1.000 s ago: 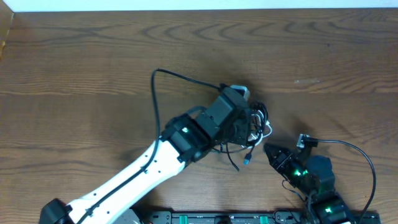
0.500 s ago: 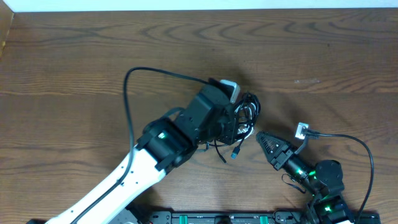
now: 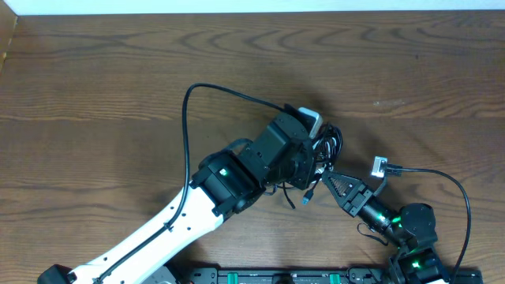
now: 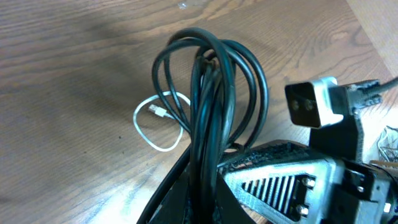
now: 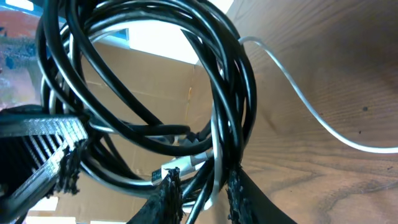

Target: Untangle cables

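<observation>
Cables: one tangled bundle right of table centre, between the two grippers. Mostly black glossy strands in several overlapping loops, thin, with a white strand mixed in. In the left wrist view the white cable makes a small loop hanging above the wood, with a tiny plug end at its top. In the right wrist view the white one trails off over the wood. One black tail hangs below the bundle with a small bluish plug end.

Left gripper: clenched on the black strands, which run down into its fingers at the frame bottom.

Right gripper: tips at the bundle's lower right edge. Its jaws are narrowly apart, with a white and a black strand between them. Can't tell if pinched or loose.

Cardboard box shows through the loops.
</observation>
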Available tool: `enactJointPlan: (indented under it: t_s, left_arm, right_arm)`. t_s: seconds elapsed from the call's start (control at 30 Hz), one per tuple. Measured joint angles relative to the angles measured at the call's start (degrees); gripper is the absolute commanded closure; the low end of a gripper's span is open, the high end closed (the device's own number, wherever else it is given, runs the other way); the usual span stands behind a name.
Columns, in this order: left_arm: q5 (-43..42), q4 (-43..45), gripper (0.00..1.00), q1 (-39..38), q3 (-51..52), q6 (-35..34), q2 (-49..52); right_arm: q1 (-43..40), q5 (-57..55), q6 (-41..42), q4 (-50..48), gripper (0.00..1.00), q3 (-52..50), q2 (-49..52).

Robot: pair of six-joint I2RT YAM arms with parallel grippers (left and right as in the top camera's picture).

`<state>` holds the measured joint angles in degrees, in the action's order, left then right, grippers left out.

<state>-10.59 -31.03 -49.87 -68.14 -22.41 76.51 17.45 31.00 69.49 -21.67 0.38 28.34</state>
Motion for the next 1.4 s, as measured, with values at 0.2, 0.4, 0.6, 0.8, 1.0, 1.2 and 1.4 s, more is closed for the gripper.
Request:
enactJointPlan:
  t_s: [0.2,0.4,0.6,0.8,1.0,1.2,1.4]
  left_arm:
    - [0.24,0.11,0.93,-1.9,0.0,0.0,-0.02]
    - [0.2,-0.2,0.92,-2.75,0.02,0.0,-0.02]
    - [-1.2,-0.5,0.92,-2.75,0.11,-0.02,-1.2]
    - [-2.45,-1.75,0.93,-2.75,0.13,0.24,-7.67]
    - [-0.44,-3.15,0.93,-2.64,0.13,0.68,-13.53]
    - [4.42,-3.93,0.92,-1.22,0.13,1.31,-18.95]
    - [5.53,-6.86,0.93,-1.22,0.13,1.46,-18.03]
  right_arm:
    - [0.0,-1.68,1.25,1.22,0.99,0.0,0.07]
    - [0.04,-4.57,0.72,7.1,0.99,0.04,-0.07]
    - [0.04,-11.72,-0.66,16.13,0.99,0.02,-0.15]
    - [0.02,-18.47,-2.62,18.08,0.99,0.02,-0.11]
    - [0.02,-24.5,-4.28,22.32,0.99,0.02,-0.11]
    - [0.02,-25.75,-5.68,19.87,0.84,-0.02,-0.04]
    - [0.02,-13.92,-14.32,8.48,0.57,0.0,0.0]
